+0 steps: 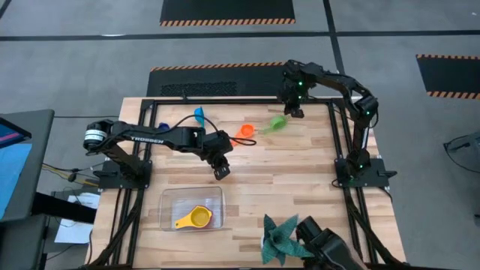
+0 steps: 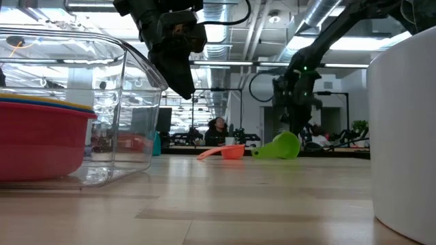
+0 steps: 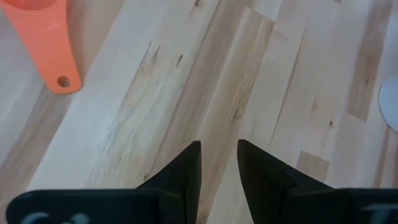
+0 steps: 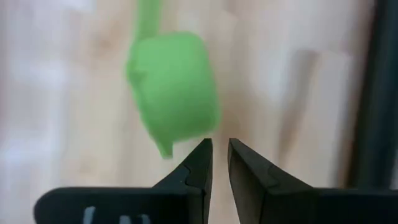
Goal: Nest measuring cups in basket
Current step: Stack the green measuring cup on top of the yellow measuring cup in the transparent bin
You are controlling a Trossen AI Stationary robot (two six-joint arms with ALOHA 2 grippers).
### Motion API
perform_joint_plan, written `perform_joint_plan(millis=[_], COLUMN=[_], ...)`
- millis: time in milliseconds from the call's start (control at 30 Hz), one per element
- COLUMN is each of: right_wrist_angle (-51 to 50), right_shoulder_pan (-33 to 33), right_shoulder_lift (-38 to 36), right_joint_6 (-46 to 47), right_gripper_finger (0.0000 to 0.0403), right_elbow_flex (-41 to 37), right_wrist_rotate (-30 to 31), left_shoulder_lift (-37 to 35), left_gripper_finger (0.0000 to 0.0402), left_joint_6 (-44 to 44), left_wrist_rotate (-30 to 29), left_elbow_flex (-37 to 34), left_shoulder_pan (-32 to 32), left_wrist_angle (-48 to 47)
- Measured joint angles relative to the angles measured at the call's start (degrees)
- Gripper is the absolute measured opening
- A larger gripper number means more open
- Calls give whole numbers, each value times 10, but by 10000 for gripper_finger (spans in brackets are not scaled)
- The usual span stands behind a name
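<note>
TROSSEN is printed on the left arm (image 1: pixel 150 139). The clear basket (image 1: pixel 171 201) holds a yellow cup (image 1: pixel 199 218). Beyond the basket lie orange (image 1: pixel 244 132), green (image 1: pixel 277 123) and blue (image 1: pixel 199 114) cups. Left gripper (image 1: pixel 221 171) and right gripper (image 1: pixel 295 111) show narrow, empty gaps.

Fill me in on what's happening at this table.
Two arms are sorting measuring cups into the clear basket, where the yellow cup already sits nested over a red cup. The left tool hovers empty above bare wood between the basket and the orange cup. The right tool is just beside the green cup, not gripping it.
</note>
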Motion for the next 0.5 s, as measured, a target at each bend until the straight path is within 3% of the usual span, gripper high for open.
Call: perform_joint_plan(millis=[100,233,500], right_wrist_angle=[-51,-55,39], right_shoulder_pan=[3,-18,-59], right_shoulder_lift=[-20,-27,-31], right_joint_6=[3,69,125], right_gripper_finger=[64,47,19], right_elbow_flex=[1,0,1], right_wrist_rotate=[11,116,110], left_shoulder_lift=[0,0,0], left_gripper_finger=[91,91,91], left_joint_6=[12,30,39], left_wrist_rotate=[-2,-10,-24], left_elbow_flex=[0,0,0], left_shoulder_pan=[0,0,0], left_wrist_angle=[-4,-4,5])
